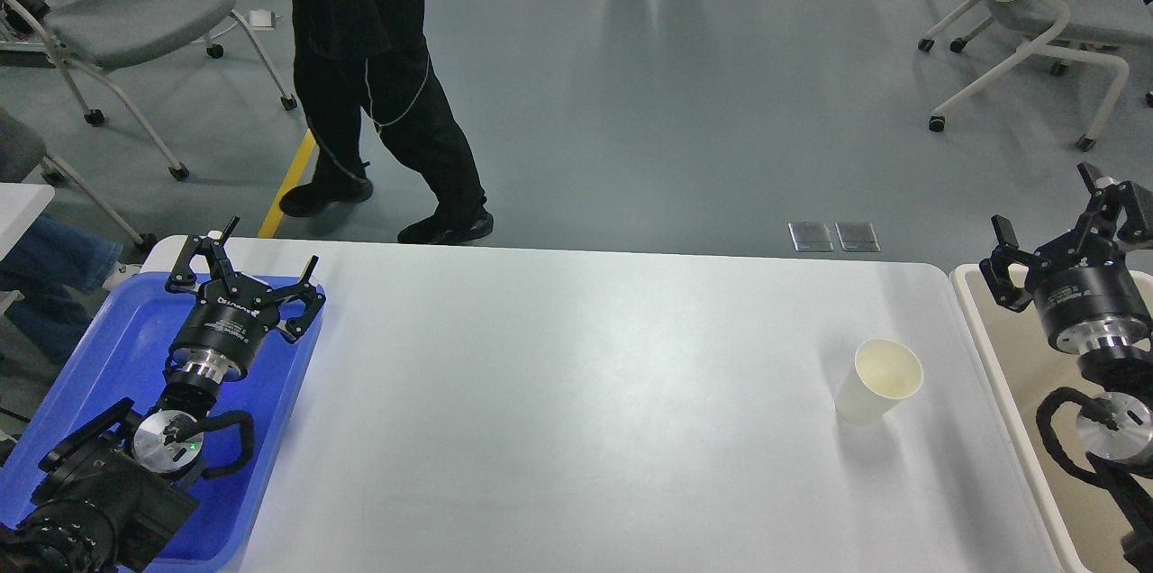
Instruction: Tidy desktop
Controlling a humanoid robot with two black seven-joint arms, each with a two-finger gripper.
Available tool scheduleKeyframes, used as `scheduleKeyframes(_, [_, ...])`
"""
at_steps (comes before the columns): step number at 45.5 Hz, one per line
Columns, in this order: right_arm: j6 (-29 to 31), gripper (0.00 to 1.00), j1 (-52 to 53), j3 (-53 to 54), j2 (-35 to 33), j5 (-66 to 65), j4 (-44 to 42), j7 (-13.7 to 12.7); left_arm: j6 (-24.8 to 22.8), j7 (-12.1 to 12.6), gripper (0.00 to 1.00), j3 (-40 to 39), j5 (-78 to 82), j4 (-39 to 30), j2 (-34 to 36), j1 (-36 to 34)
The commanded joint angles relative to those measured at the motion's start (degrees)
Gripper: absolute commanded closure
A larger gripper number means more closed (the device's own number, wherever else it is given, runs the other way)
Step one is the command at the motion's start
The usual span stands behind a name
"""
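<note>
The desktop (576, 411) is a wide glossy white tabletop with rounded corners. A white paper cup (876, 380) stands upright on its right part and looks empty. My left gripper (261, 250) is open and empty, held above the blue tray (108, 348) at the table's left end. My right gripper (1049, 213) is open and empty, held above the beige bin (1018, 375) at the table's right end, to the right of the cup and apart from it.
A person in black (369, 77) walks on the floor just beyond the table's far edge, at the left. Grey chairs (117, 14) stand at the far left and a white chair (1045, 14) at the far right. A seated person's jeans (45, 258) show at the left edge.
</note>
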Motion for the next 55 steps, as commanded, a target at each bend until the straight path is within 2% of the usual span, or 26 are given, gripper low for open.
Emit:
scheduleKeyframes(1, [0.06, 0.00, 0.23, -0.51, -0.08, 0.09, -0.41, -0.02, 0.00, 0.01, 0.00, 0.00, 0.00, -0.05, -0.02, 0.00])
scheduleKeyframes(16, [0.06, 0.00, 2.69, -0.68, -0.87, -0.08, -3.66, -0.02, 0.00, 0.01, 0.00, 0.00, 0.00, -0.05, -0.02, 0.00])
scheduleKeyframes(26, [-0.29, 0.00, 9.45, -6.21, -5.87, -0.79, -8.75, -0.54, 0.00, 0.01, 0.00, 0.00, 0.00, 0.04, -0.02, 0.00])
scheduleKeyframes(35, [-1.61, 0.00, 17.45, -21.85, -12.99, -0.87, -9.55, -0.63, 0.00, 0.01, 0.00, 0.00, 0.00, -0.05, -0.02, 0.00])
scheduleKeyframes(40, [-2.14, 0.00, 25.35, -36.25, -16.51, -0.96, -9.11, -0.63, 0.00, 0.01, 0.00, 0.00, 0.00, -0.05, -0.02, 0.00])
scheduleKeyframes(44, [-2.40, 0.00, 33.51, -50.46, -17.39, -1.75, -8.94, -0.63, 0.00, 0.01, 0.00, 0.00, 0.00, -0.05, -0.02, 0.00])
scheduleKeyframes(55, [-2.67, 0.00, 47.68, -73.44, -17.13, -13.87, -7.71, -1.68, 0.00, 0.01, 0.00, 0.00, 0.00, 0.04, -0.02, 0.00])
